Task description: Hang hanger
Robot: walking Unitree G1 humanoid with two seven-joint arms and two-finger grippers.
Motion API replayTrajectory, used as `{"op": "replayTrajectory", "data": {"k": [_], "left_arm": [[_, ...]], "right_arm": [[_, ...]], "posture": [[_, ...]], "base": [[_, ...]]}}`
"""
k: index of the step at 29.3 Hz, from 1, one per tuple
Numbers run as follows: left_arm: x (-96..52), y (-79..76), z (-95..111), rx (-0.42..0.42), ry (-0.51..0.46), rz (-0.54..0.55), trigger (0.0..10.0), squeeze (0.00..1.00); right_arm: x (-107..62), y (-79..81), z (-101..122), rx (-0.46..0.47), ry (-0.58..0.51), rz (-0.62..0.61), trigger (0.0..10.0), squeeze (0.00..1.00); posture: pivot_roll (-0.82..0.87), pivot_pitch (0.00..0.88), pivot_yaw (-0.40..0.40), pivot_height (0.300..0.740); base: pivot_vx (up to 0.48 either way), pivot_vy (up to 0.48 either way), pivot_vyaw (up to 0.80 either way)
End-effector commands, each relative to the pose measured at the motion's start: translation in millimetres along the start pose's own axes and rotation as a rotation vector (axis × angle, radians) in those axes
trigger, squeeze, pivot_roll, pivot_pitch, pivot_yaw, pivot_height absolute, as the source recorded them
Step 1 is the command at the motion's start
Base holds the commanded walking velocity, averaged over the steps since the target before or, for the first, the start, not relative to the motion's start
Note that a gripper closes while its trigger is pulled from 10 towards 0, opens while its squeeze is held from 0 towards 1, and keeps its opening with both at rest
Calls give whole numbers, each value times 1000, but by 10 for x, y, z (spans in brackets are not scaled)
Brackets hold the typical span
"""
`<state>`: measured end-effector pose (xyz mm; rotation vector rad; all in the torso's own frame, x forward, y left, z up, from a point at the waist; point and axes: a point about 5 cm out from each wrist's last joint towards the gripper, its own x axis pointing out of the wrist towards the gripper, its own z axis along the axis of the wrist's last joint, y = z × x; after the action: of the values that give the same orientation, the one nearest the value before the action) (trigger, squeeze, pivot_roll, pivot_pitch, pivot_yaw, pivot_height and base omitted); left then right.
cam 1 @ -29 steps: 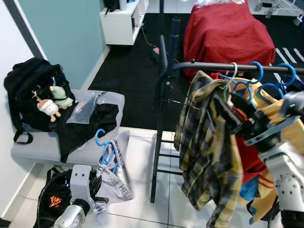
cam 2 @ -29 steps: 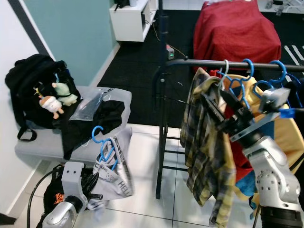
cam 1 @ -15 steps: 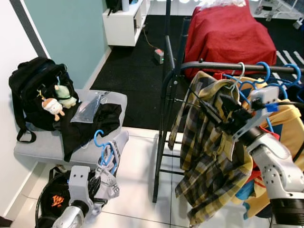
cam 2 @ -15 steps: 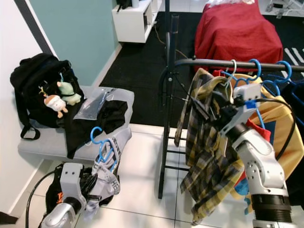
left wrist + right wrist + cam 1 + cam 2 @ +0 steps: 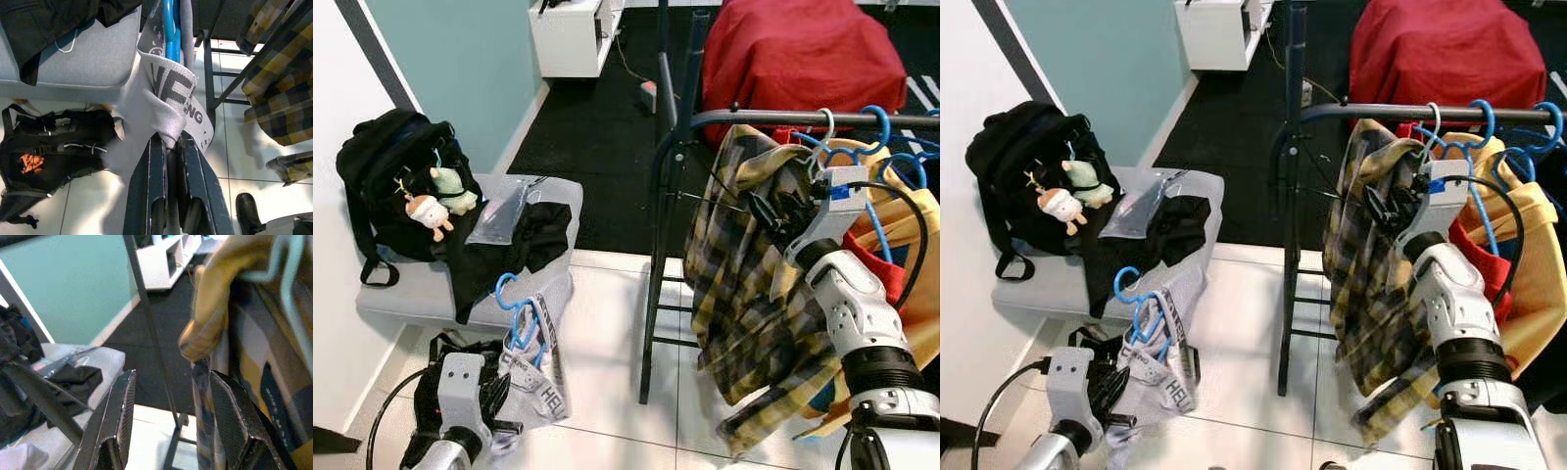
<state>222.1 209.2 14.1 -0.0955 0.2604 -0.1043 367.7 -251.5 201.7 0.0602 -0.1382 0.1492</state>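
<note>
Head stereo pair looking down, wrist cameras close-up

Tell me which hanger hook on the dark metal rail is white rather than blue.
The white hanger hook carrying the yellow plaid shirt, leftmost on the dark metal rail. The hooks further right along the rail are blue. The right gripper is beside that shirt.

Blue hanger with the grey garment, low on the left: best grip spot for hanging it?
Grip the blue hanger by its neck, just under the hook, coming from below. The hook points up and stays free for the rail. The left claw pinches grey garment lower down.
</note>
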Motion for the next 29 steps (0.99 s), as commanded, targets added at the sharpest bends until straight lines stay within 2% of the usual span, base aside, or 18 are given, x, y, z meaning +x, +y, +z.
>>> {"op": "replayTrajectory", "data": {"k": [1, 3, 4, 6, 7, 8, 9, 10, 11, 13, 16, 17, 18, 19, 22, 25, 27, 29], "left_arm": [[-89, 131, -19, 13, 21, 22, 10000, 0], [-140, 195, -11, 12, 18, 30, 10000, 0], [-140, 195, -11, 12, 18, 30, 10000, 0], [-189, 251, 1, 9, 19, 40, 10000, 0], [-189, 251, 1, 9, 19, 40, 10000, 0], [-213, 280, 6, 9, 21, 44, 10000, 0], [-213, 280, 6, 9, 21, 44, 10000, 0], [-232, 302, 8, 10, 24, 46, 10000, 0], [-232, 302, 8, 10, 24, 46, 10000, 0], [-248, 326, 3, 14, 30, 46, 10000, 0], [-248, 326, 0, 14, 33, 45, 10000, 0], [-241, 322, -2, 14, 34, 42, 10000, 0], [-241, 322, -2, 14, 34, 42, 10000, 0], [-230, 311, -6, 14, 34, 38, 10000, 0], [-220, 300, -9, 13, 34, 36, 10000, 0], [-174, 243, -27, 5, 32, 26, 10000, 0], [-174, 243, -27, 5, 32, 26, 10000, 0], [-145, 206, -38, 1, 31, 17, 10000, 0]], "right_arm": [[-25, -111, -25, -8, 9, -44, 10000, 0], [-9, -266, 50, -45, -4, -116, 10000, 0], [-9, -266, 50, -45, -4, -116, 10000, 0], [-17, -444, 164, -114, -22, -202, 10000, 0], [-17, -444, 164, -114, -22, -202, 10000, 0], [-40, -538, 233, -147, -35, -243, 10000, 0], [-40, -538, 233, -147, -35, -243, 10000, 0], [-88, -667, 336, -177, -59, -294, 10000, 0], [-88, -667, 336, -177, -59, -294, 10000, 0], [-226, -914, 562, -238, -110, -388, 10000, 0], [-316, -1040, 670, -263, -135, -439, 10000, 0], [-442, -1190, 773, -294, -157, -510, 10000, 0], [-442, -1190, 773, -294, -157, -510, 10000, 0], [-571, -1318, 848, -319, -175, -572, 10000, 0], [-653, -1391, 892, -334, -186, -610, 10000, 0], [-1008, -1630, 881, -376, -210, -764, 10000, 0], [-1008, -1630, 881, -376, -210, -764, 10000, 0], [-1232, -1743, 857, -406, -217, -844, 10000, 0]], "posture": [[77, 259, 104, 740], [104, 264, 113, 740], [104, 264, 113, 740], [119, 270, 127, 740], [119, 270, 127, 740], [121, 273, 131, 740], [121, 273, 131, 740], [119, 273, 135, 740], [119, 273, 135, 740], [115, 273, 140, 740], [105, 274, 140, 740], [96, 272, 138, 740], [96, 272, 138, 740], [90, 267, 134, 740], [88, 265, 132, 740], [70, 245, 118, 740], [70, 245, 118, 740], [51, 233, 118, 740]], "base": [[0, 0, 0], [0, 0, 0], [0, 0, 0], [0, 0, 0], [0, 0, 0], [0, 0, 0], [0, 0, 0], [0, 0, 0], [0, 0, 0], [0, 0, 0], [0, 0, 0], [0, 0, 0], [0, 0, 0], [0, 0, 0], [0, 0, 0], [0, 0, 0], [0, 0, 0], [0, 0, 0]]}}
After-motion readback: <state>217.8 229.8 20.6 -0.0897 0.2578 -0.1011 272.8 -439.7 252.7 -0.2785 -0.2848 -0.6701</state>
